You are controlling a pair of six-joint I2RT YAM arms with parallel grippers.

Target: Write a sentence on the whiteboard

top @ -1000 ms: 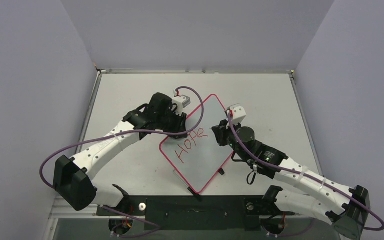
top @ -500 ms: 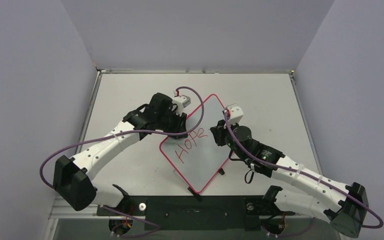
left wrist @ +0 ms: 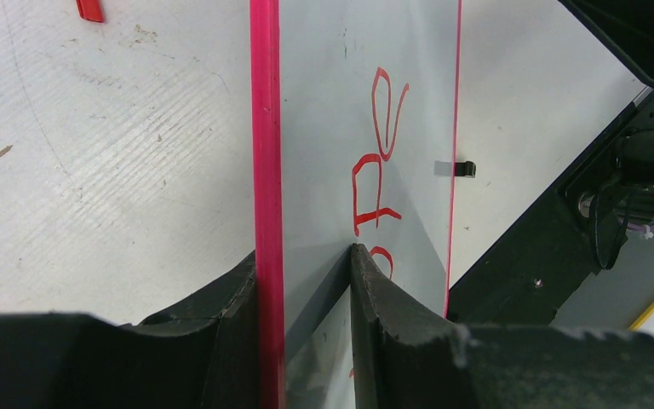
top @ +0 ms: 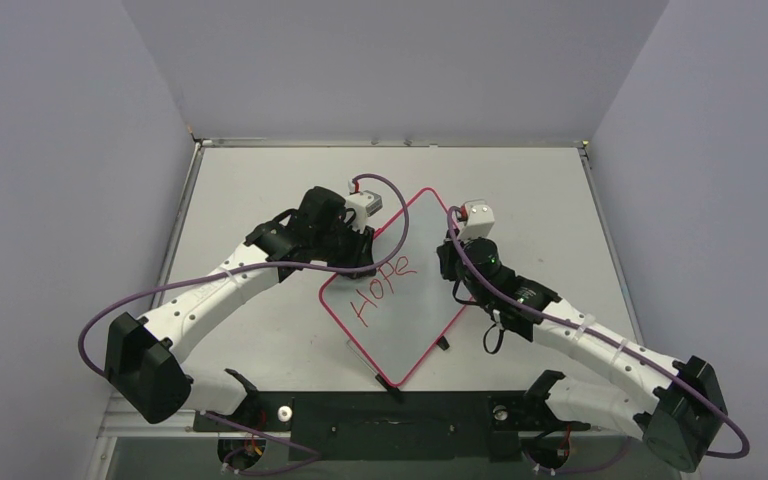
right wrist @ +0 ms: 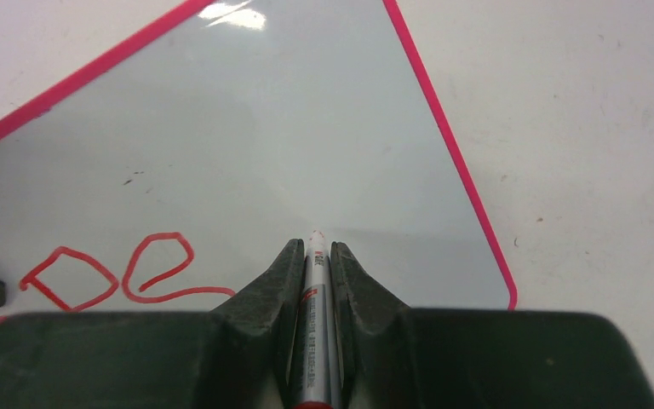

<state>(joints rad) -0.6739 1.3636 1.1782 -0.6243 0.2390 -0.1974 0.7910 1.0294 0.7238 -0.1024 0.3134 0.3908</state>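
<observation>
I am looking at the whiteboard (top: 405,320) propped up at a slant, diamond-wise, in the middle of the tabletop (top: 260,180), between my two arms, with one corner pointing toward the arm bases. The left pincer (left wrist: 303,256) is clamping the board's pink rim on its left-hand edge. One finger is sitting outside the rim and the other is pressing on the white face, just beside the red letters. The sentence (top: 381,284) is reading only "Hope", running slantwise up the board's left half in thin red strokes. The right pincer (right wrist: 315,245) is gripping a marker (right wrist: 314,307) with a grey barrel and a red band. The marker is lying straight along the fingers with its tip poking out in front. That tip is pointing at bare white board just to the right of the "e"; I cannot tell whether it is touching the surface. A small black clip (left wrist: 467,169) is showing at the board's far rim in the left wrist view.
</observation>
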